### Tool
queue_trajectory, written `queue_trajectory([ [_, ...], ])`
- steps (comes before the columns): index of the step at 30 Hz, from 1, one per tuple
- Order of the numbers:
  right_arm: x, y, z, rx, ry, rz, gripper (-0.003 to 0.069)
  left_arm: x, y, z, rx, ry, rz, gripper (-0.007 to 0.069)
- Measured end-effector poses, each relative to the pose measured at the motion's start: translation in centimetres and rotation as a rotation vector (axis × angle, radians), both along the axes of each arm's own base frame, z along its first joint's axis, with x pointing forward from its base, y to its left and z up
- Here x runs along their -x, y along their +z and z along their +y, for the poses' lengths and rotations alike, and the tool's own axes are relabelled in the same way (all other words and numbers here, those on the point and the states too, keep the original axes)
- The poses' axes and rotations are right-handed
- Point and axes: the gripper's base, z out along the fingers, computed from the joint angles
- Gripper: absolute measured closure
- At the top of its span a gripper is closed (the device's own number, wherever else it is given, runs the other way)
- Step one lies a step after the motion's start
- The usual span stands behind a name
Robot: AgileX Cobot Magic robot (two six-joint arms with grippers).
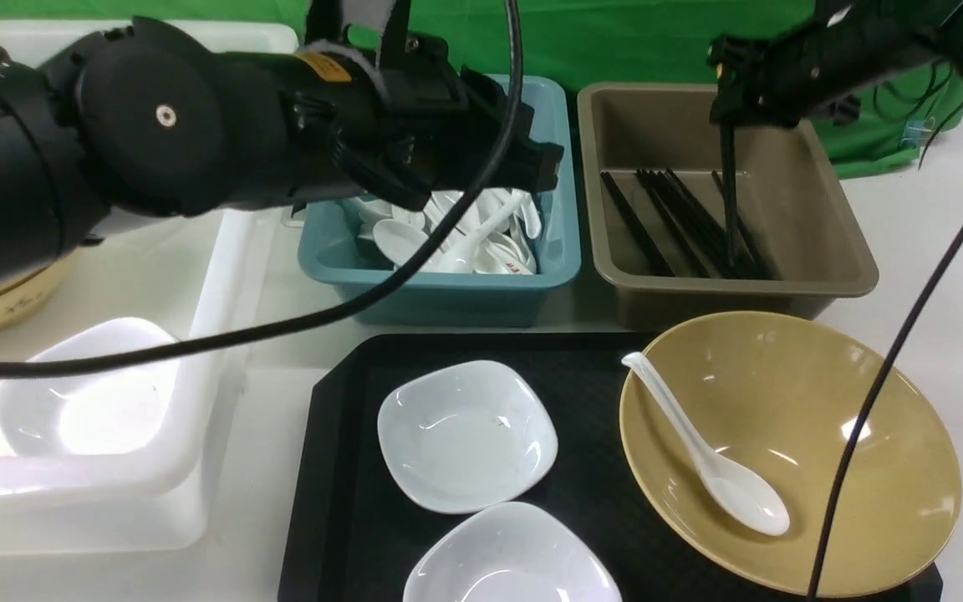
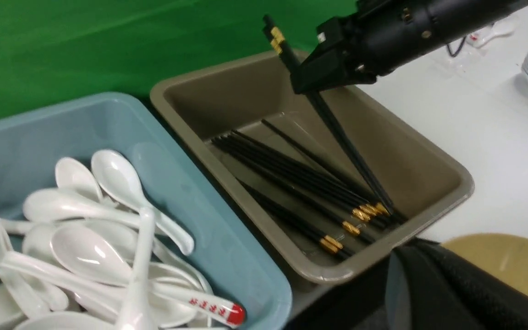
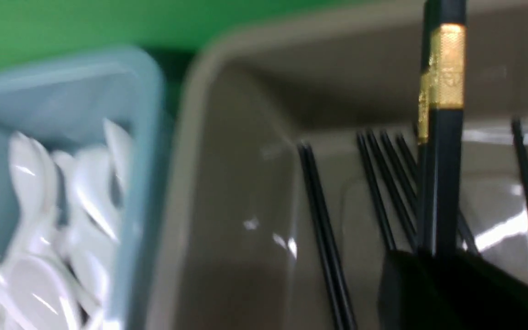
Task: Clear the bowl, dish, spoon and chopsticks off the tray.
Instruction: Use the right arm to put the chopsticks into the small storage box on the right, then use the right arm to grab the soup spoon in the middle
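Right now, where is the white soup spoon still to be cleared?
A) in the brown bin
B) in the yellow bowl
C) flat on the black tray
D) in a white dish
B: the white soup spoon lies inside the mustard-yellow bowl, handle reaching its rim.

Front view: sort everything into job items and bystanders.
Job: tray, bowl, spoon in it, two white dishes, chopsticks held upright in the brown bin.
Bystanders: blue bin of spoons, brown bin, white tub.
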Motion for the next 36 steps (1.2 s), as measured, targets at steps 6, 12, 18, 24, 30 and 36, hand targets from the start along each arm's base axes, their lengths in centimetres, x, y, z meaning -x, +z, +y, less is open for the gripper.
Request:
queue_trajectory([
  [6, 0.6, -0.1, 0.0, 0.021, 0.048, 0.064, 0.0252, 0.3, -0.4, -0.1, -0.026, -0.03, 0.047, 0.063],
  [12, 5.0, 7.2, -0.4, 0.157, 0.264, 0.023, 0.0522, 1.1, -0.8, -0.1, -0.028, -0.053, 0.163, 0.063],
  [18, 14.7, 12.7, 2.2, 0.291, 0.518, -0.066, 0.0631, 2.6, -1.7, 0.8, -0.167, -0.077, 0.308, 0.063],
  [24, 20.5, 5.1, 5.6, 0.4, 0.679, 0.01, 0.0421, 3.1, -2.3, 1.4, -0.23, -0.057, 0.392, 0.063],
  [30, 23.0, -2.3, 7.7, 0.493, 0.758, 0.047, 0.0181, 3.1, -2.3, 1.4, -0.228, -0.05, 0.403, 0.063],
  [36, 22.7, -4.0, 8.3, 0.518, 0.739, 0.001, 0.0174, 3.1, -2.3, 1.4, -0.226, -0.048, 0.399, 0.063],
])
